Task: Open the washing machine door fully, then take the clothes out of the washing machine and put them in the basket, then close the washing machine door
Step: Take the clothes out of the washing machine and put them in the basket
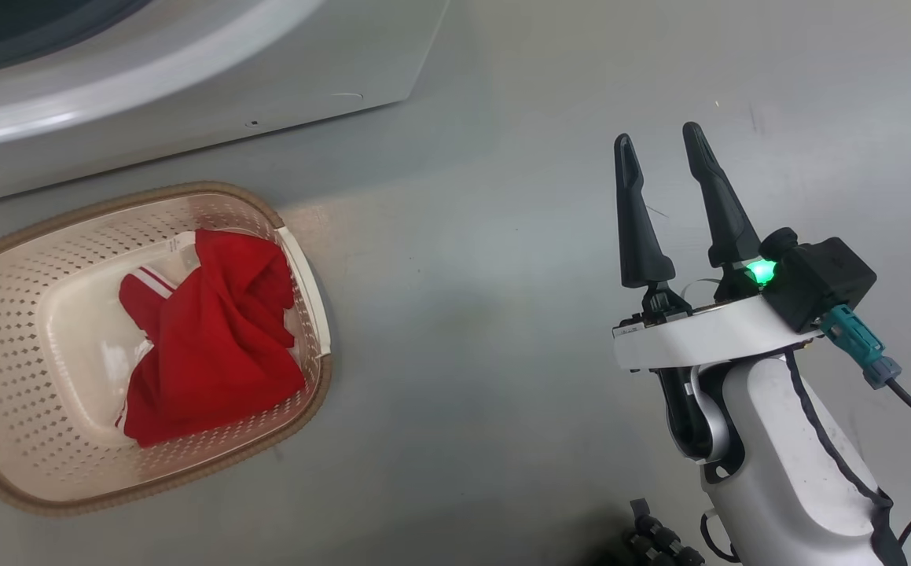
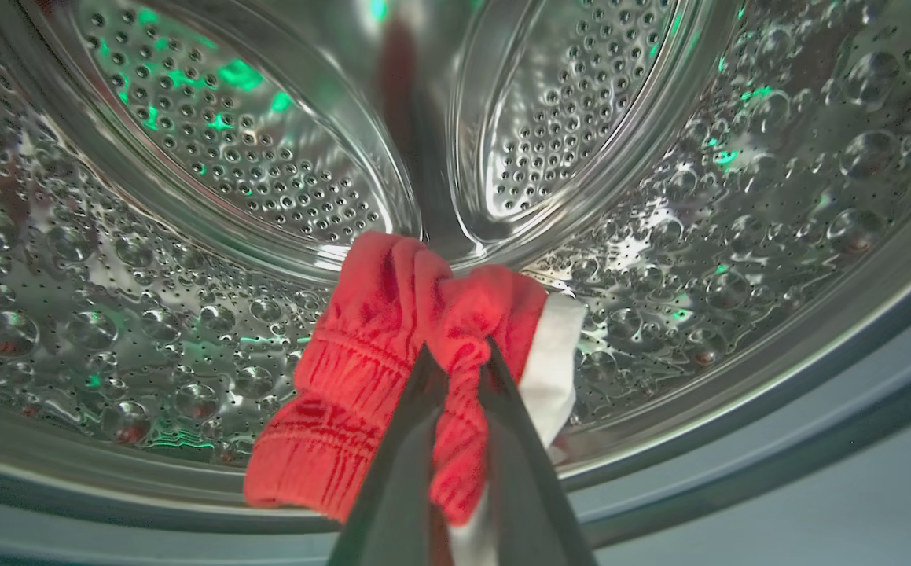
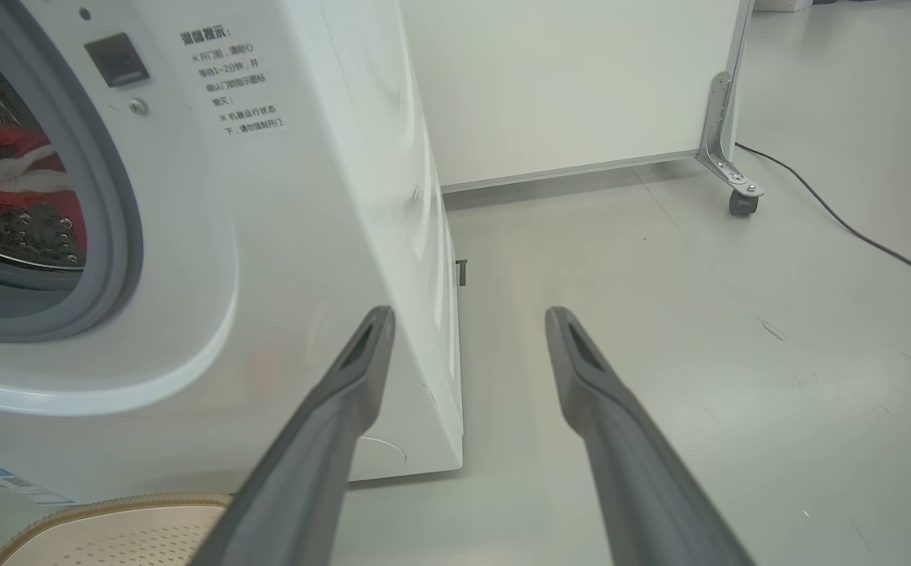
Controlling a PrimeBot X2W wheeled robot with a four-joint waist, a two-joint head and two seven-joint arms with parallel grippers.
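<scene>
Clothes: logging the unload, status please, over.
Left gripper jaws shut on red garment in drum. Right gripper jaws open, empty. Second garment in basket. Nothing blocking.

White forearm (image 1: 777, 440), 2 long dark fingers (image 1: 636, 228)

We record a grey floor (image 1: 502, 354) bearing the washing machine (image 3: 306, 236), the basket (image 1: 23, 330) just beside its front, and a castered white panel (image 3: 565, 79).

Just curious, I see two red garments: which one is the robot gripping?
The garment inside the drum: the left gripper is pinched shut on it. The other garment lies loose in the basket, untouched.
</scene>
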